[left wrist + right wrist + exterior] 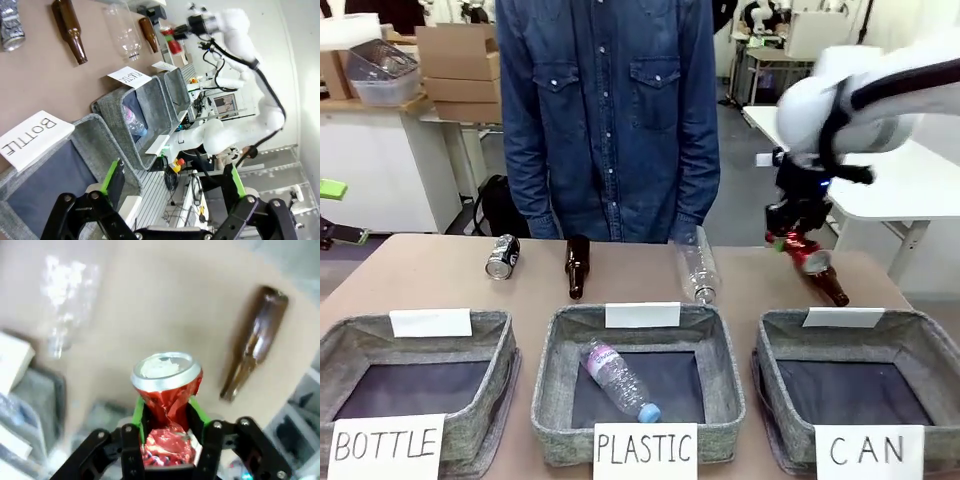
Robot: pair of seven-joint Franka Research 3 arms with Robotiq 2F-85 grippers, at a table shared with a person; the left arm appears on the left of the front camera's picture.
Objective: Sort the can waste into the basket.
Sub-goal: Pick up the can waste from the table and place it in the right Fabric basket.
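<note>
In the front view we see the right gripper point(798, 243) clamped on the red can point(810, 259). The can is a dented metal cylinder, held tilted above the far right of the tan table point(440, 285), just beyond the far rim of the CAN basket point(780, 325). That basket is a soft grey felt rectangle with a dark floor and a white paper sign on its near wall. A brown glass bottle point(832, 287) lies just under the can, and we cannot tell whether they touch. The dark can point(502, 256) lies on its side at the far left, well apart from the CAN basket. Near it lies a second brown bottle point(576, 268), neck towards us. A clear ribbed plastic bottle point(697, 266) lies farther right. A smaller plastic bottle point(620, 382) with a blue cap rests inside the PLASTIC basket point(552, 400). A person in a denim shirt point(610, 110) stands at the far side.

In the left wrist view the left gripper point(174, 181) is spread wide, its green-padded fingers apart with nothing between them. It is above the felt BOTTLE basket point(82, 131). The dark can's crinkled silver skin shows in the top corner.

In the right wrist view we see the two green pads pinching the red can's point(167, 385) crumpled foil-like waist. Its round silver end faces towards the camera. The brown glass bottle lies blurred on the table to the picture's right, and the clear ribbed plastic bottle is a pale smear to the left.
</note>
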